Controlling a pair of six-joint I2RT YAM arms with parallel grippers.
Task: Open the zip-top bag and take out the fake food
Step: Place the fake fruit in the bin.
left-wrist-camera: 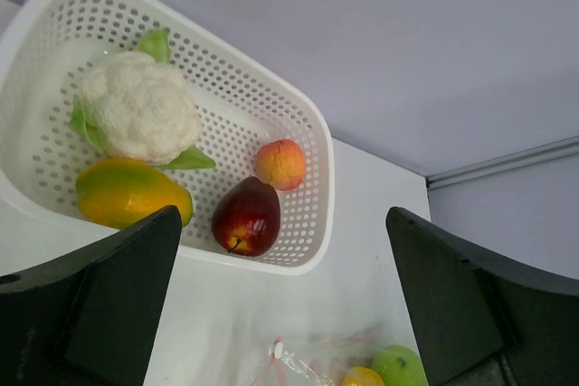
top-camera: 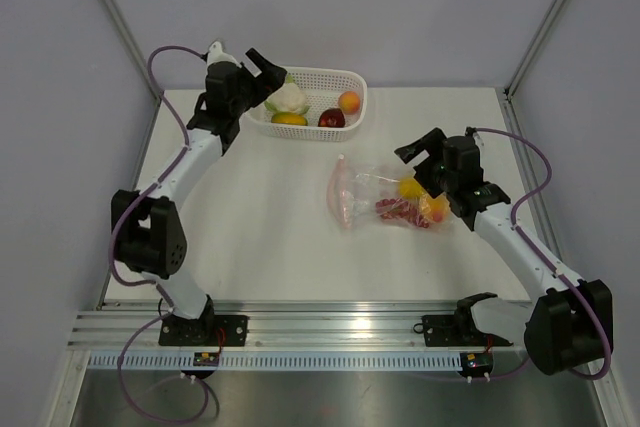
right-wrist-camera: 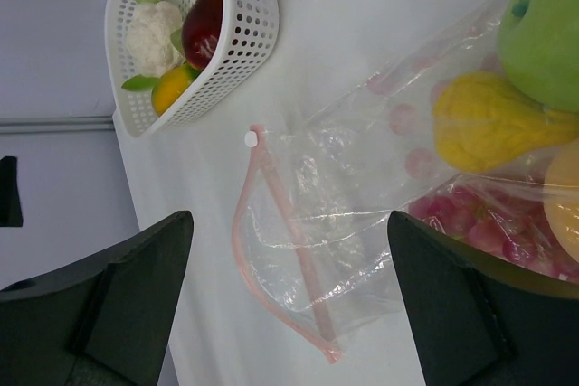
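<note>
Right hand (right-wrist-camera: 288, 223) and left hand (left-wrist-camera: 283, 216) both gape wide, empty. Zip-top bag (top-camera: 352, 190) lies unzipped toward surface's (top-camera: 250, 227) right edge. 4 fake food (top-camera: 410, 209) pieces sit in basket (top-camera: 352, 87) at far edge, rest to pull out.

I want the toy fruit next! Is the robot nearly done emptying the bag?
About halfway. Done: bag open, four pieces including the cauliflower in the basket. In hand: nothing; left gripper and right gripper are open, empty. Left: green apple, yellow piece and more inside the bag.
</note>
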